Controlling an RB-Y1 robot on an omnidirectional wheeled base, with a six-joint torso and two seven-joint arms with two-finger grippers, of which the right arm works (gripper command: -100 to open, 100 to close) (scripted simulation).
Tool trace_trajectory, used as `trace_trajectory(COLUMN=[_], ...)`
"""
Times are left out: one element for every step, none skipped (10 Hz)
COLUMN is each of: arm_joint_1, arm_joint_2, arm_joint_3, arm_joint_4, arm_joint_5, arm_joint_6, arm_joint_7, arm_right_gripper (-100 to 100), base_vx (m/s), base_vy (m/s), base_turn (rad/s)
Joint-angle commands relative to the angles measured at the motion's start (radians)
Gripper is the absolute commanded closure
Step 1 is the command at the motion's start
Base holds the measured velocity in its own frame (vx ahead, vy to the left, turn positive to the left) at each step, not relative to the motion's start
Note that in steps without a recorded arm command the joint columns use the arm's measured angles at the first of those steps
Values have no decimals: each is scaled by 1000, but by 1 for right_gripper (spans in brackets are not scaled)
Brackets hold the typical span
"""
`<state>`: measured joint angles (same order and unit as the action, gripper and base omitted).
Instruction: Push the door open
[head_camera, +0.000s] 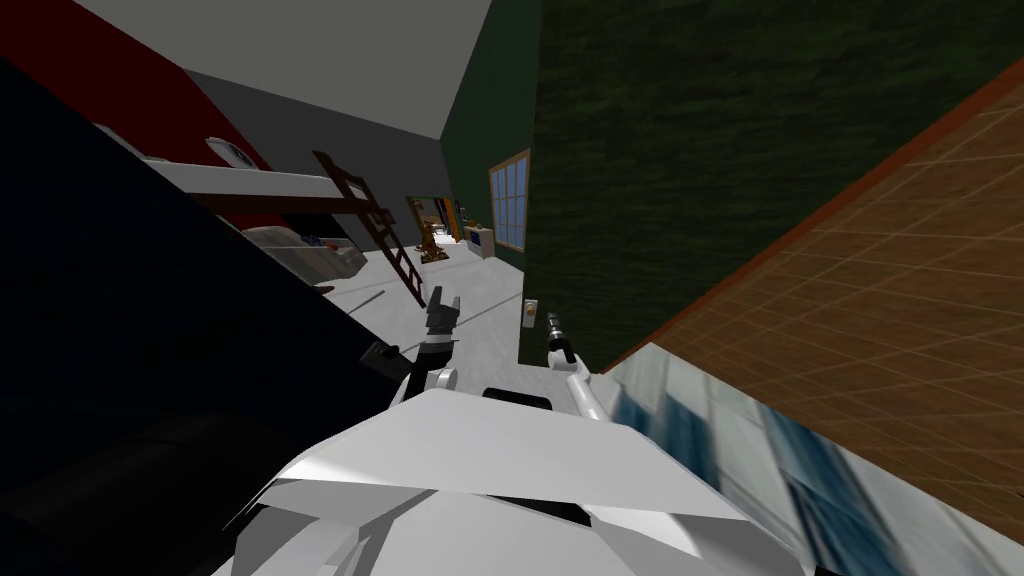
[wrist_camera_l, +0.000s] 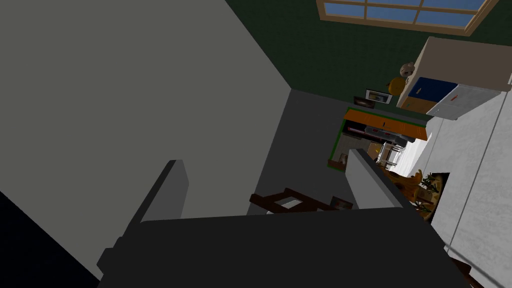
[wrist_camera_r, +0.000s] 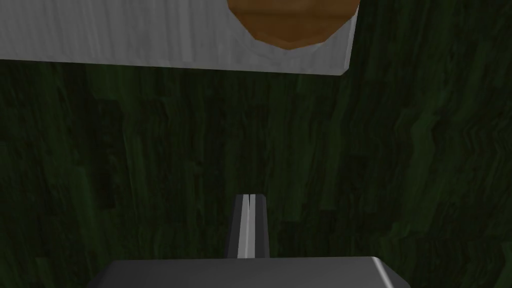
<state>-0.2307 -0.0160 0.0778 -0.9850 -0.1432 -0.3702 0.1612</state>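
Door (head_camera: 700, 150) first: it is the dark green panel standing just ahead of us on our right, and its free edge carries a light grey plate (wrist_camera_r: 150, 35) with a brown knob (wrist_camera_r: 295, 22). The room shows past that edge, so we judge the panel is already partly swung and needs more travel. Our right gripper (wrist_camera_r: 248, 200) has its two blades pressed together into one narrow tip, holding nothing. It points at the green face just beside the plate; we cannot tell whether the tip touches the panel. Closed blades make a stiff prodder, and a spot near the knob edge, far from the hinges, gives the most leverage, which we take to be the reason for this placing. Our left gripper (wrist_camera_l: 265, 157) is spread wide and empty, held off to the side toward the opening, clear of the panel's swing.
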Motion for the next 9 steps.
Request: trace_trajectory(arm_joint_1=[-24,-48,-57,-74,-92,-101,-120,-138,-157], arm_joint_2=[-5,-7,-8,-8,-7,-7,-5,-2,1], arm_joint_3=[-2,-4,-5,-6,-8,-9,-10,-12,-13], arm_joint_4=[31,64,75,99,123,135,159,184,209], arm_joint_5=[0,1,1,1,2,2,2,3,3], arm_joint_6=[-10,-19,-23,-30,-37,-41,-49,-56,-64], arm_joint_7=[-7,-12,-14,-18,-22,-24,-28,-32,-36], arm_right_gripper=[-100,-100,-100,-100,-100,-100,-100,-100,-100], base_vx=[-63,-71,-74,-60,-57,-47,-53,-71,-78], base_vy=[-59,-47,-42,-44,-45,-34,-20,-13,-10], base_turn=[-104,-113,-66,-70,-99,-51,-76,-81,-86])
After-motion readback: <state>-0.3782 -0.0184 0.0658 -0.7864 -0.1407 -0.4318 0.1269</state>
